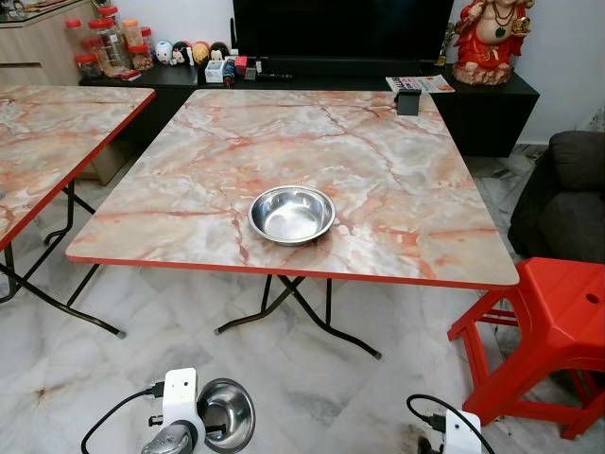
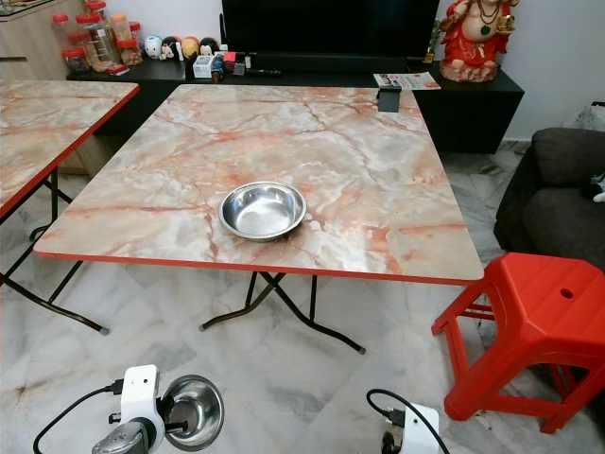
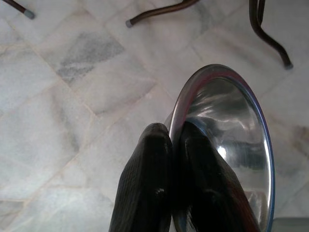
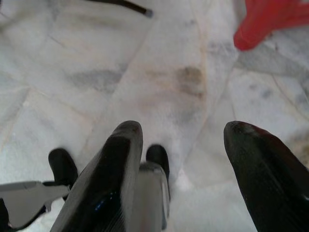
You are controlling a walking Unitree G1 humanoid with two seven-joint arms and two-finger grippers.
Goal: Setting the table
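Left gripper (image 3: 169, 145) pinched on rim of shiny steel bowl (image 1: 227, 413), held low above marble floor (image 1: 312, 378). Second steel bowl (image 1: 291, 214) upright near front edge of marble-pattern table (image 1: 378, 161). Right gripper (image 4: 186, 140) wide open, empty, partly cut off at frame edge.

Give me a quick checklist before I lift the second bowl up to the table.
1. Grip: left claw pinches the rim of the held bowl, one finger inside, one outside: ok.
2. Right claw: open, nothing between its fingers, low over the floor: ok.
3. Table: wide bare top around the first bowl: ok.
4. First bowl: upright, near the front edge: ok.
5. Path: the table edge lies between the claw and the top; clearance cannot tell.
6. Red stool: off to the right of the table, away from the left arm: ok.
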